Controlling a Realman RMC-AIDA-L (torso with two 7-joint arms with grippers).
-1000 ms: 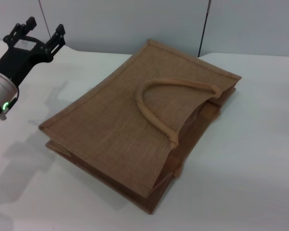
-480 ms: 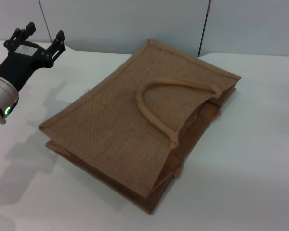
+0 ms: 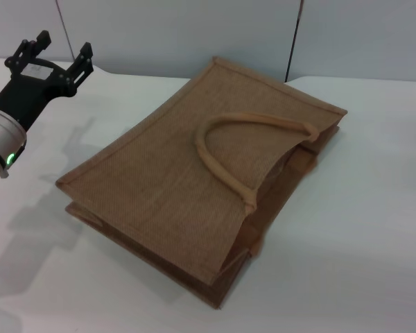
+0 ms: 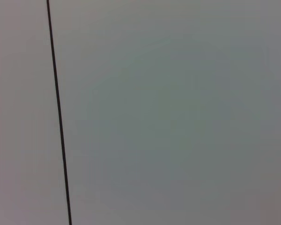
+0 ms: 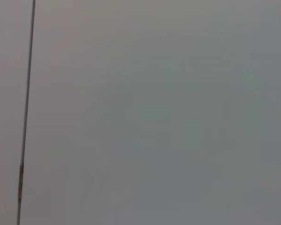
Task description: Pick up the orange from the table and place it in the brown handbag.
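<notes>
Nothing moved; left gripper point(image 3: 54, 48) gapes beside brown handbag point(image 3: 194, 173).

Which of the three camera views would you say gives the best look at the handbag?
The head view: the handbag lies flat on the table, seen whole, one loop handle on top, with the left gripper open off to its side. Both wrist views show only a plain pale surface with a dark line, no bag.
</notes>
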